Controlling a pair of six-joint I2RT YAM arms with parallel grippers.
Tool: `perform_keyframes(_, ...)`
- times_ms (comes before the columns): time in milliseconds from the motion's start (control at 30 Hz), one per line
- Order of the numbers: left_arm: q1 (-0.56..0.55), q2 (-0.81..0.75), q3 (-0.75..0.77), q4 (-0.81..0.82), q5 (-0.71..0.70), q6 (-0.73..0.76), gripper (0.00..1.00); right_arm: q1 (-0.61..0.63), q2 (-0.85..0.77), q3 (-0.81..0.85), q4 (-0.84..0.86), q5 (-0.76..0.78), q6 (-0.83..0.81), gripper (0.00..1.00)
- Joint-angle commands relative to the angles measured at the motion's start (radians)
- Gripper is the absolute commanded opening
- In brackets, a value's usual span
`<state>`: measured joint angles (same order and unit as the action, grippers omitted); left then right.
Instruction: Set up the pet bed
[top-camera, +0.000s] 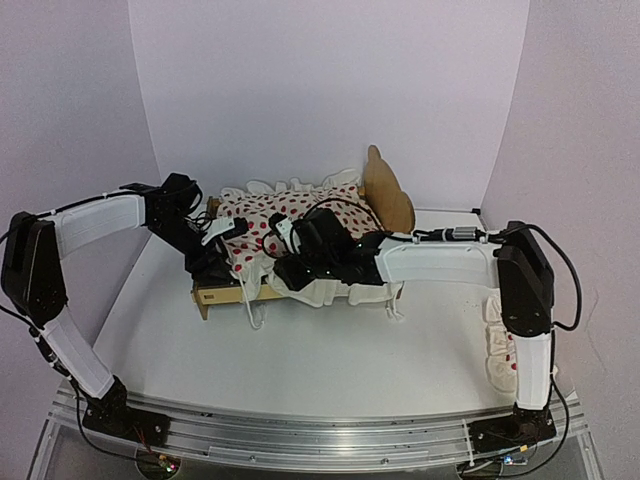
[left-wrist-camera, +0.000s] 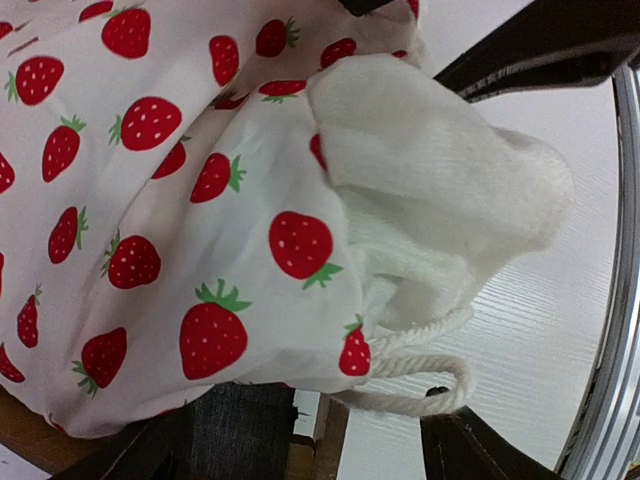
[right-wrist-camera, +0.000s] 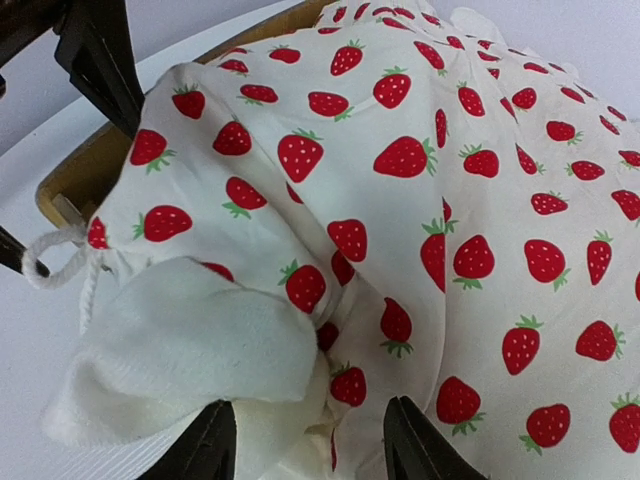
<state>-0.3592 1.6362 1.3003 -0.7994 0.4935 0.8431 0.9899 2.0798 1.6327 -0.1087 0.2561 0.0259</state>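
The pet bed is a light plywood frame with a wavy headboard, standing mid-table. A white strawberry-print duvet lies over it, its fleecy underside folded out at the foot corner. My left gripper is at that corner, open, its fingers astride the bed's grey fabric base, wooden rail and the duvet's cord loop. My right gripper is just beside it, open, with the folded duvet edge lying loose between its fingertips.
A small white ruffled pillow lies at the table's right side beside the right arm. Lilac walls close in the back and both sides. The metal rail carrying both arm bases runs along the near edge.
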Motion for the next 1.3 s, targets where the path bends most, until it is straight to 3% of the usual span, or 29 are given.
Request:
perform_keyframes(0,0.000,-0.040,-0.042,-0.059,-0.060,0.080,0.81,0.007,-0.100,-0.031,-0.083,-0.062,0.035,0.52)
perform_keyframes(133,0.000,-0.038,-0.053,-0.049,-0.102,0.110,0.81,0.018,-0.126,-0.078,-0.091,-0.080,0.055,0.52)
perform_keyframes(300,0.000,-0.027,-0.016,-0.111,-0.087,0.166,0.65,0.030,-0.141,-0.107,-0.091,-0.126,0.076,0.53)
perform_keyframes(433,0.000,-0.036,-0.015,-0.191,-0.078,0.272,0.65,0.045,-0.167,-0.159,-0.071,-0.197,0.051,0.53)
perform_keyframes(600,-0.001,-0.033,-0.032,-0.197,-0.092,0.295,0.66,0.070,-0.186,-0.226,0.036,-0.278,0.013,0.53)
perform_keyframes(767,-0.018,-0.089,0.006,-0.206,0.027,0.224,0.60,0.094,-0.136,-0.304,0.274,-0.304,0.049,0.52)
perform_keyframes(867,-0.023,-0.166,-0.031,-0.213,0.074,0.253,0.60,0.095,-0.061,-0.265,0.309,-0.305,0.069,0.51)
perform_keyframes(933,-0.027,-0.217,-0.107,-0.162,0.064,0.255,0.60,0.095,-0.018,-0.227,0.320,-0.271,0.095,0.51)
perform_keyframes(1033,-0.029,-0.250,-0.215,0.015,-0.030,0.137,0.65,0.095,0.048,-0.195,0.363,-0.235,0.148,0.49)
perform_keyframes(1133,-0.029,-0.230,-0.229,0.111,-0.064,0.088,0.73,0.098,0.093,-0.174,0.389,-0.246,0.175,0.48)
perform_keyframes(1267,-0.030,-0.145,-0.225,0.132,-0.140,0.118,0.72,0.101,0.133,-0.163,0.417,-0.248,0.199,0.47)
